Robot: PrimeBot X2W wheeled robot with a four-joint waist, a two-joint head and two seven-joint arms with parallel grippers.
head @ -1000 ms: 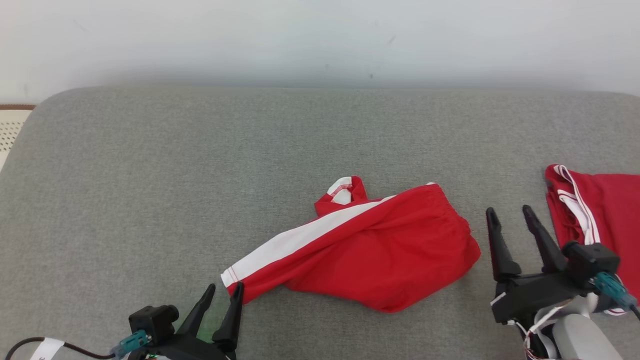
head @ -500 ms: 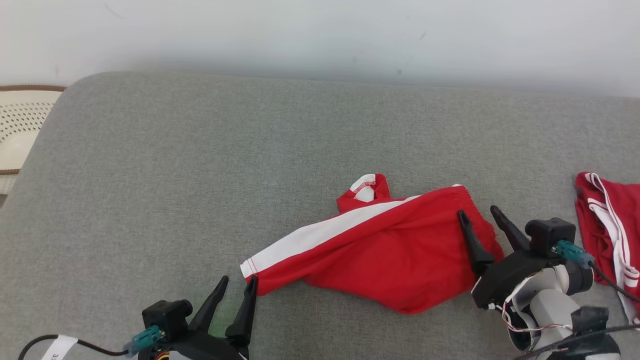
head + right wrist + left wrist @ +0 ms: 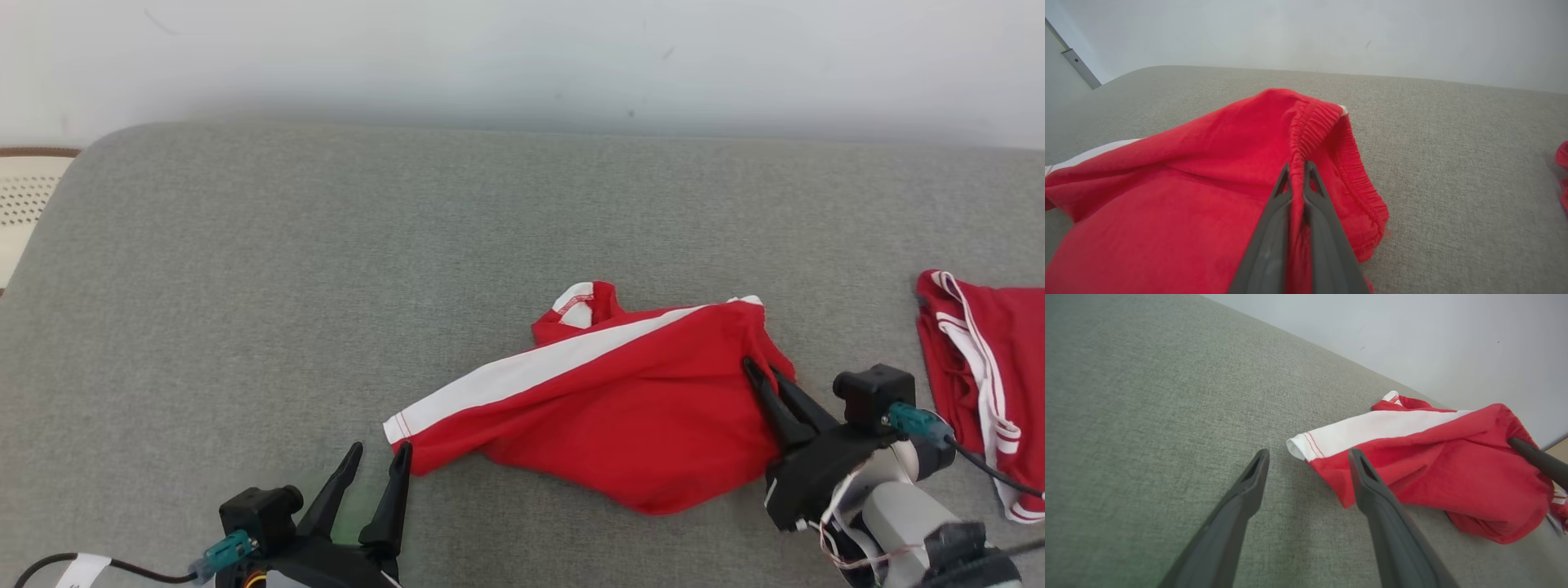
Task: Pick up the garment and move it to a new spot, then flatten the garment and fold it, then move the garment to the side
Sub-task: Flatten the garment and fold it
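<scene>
Garment [image 3: 620, 416]: red shorts with a white side stripe, lying crumpled in the lower centre of the head view on a grey upholstered surface [image 3: 326, 269].

The right gripper [image 3: 758, 369], at the lower right, has its fingers pinched together on the elasticated waistband [image 3: 1312, 120] at the garment's right end. In the right wrist view the gathered band rises as a ridge between the two fingers, so cloth is held, not merely touched. The thick band is judged a firm place to grip, less likely to slip than a single layer.

The left gripper [image 3: 377, 456], at the lower left, has its fingers spread wide and holds nothing. Its tips lie just beside the white-hemmed leg opening [image 3: 1306, 447]. The left wrist view does not settle whether one finger touches the red edge. This placement suggests it is lined up on the opposite end, so that the garment can be lifted by two ends. The pick-up appears only begun; moving, flattening and folding remain.

A second red garment [image 3: 980, 359] with white trim lies at the right edge, well apart. The surface is woven grey cloth with a rounded corner at upper left, possibly a sofa seat or mattress. A pale wall [image 3: 522, 57] runs behind it, and a cream perforated object [image 3: 24, 204] shows at the left edge.
</scene>
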